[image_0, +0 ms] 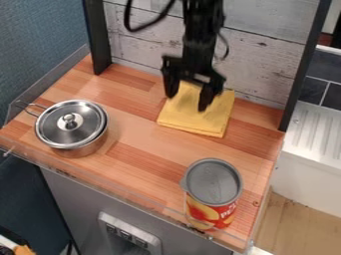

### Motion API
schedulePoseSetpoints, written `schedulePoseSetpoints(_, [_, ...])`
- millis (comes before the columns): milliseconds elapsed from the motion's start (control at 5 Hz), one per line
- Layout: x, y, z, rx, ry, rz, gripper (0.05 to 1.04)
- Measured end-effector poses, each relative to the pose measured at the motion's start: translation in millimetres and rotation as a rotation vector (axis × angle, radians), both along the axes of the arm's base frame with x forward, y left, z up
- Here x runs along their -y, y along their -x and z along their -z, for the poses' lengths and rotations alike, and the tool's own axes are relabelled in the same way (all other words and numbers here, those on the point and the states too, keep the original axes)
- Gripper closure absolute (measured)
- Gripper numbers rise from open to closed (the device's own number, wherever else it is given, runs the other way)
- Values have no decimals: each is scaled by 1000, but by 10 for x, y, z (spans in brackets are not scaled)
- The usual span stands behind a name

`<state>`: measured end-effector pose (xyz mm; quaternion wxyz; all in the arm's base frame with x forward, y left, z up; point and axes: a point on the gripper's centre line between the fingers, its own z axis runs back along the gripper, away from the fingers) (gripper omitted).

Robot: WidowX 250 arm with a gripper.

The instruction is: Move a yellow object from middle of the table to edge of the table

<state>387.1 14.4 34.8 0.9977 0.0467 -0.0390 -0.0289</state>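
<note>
Left of the claw, a round silver metal pot (71, 124) stands on the reddish striped wooden tabletop (140, 139). The black two-finger claw (187, 102), spread apart and empty, hangs over the folded yellow square cloth (200, 121), which lies beneath it and extends towards the camera. Right and nearer the camera stands a red-yellow cylindrical can (212, 191); farther right of the claw, a white ridged drainboard (316, 132)

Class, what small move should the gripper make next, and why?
Probably a short descent onto the yellow cloth: the gripper seems to hang over it with fingers apart, and the cloth lies flat on the table, not yet grasped.
</note>
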Motion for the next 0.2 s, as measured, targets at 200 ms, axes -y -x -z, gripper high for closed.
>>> schedulePoseSetpoints(200, [16,-23,-147,35,12,16,83])
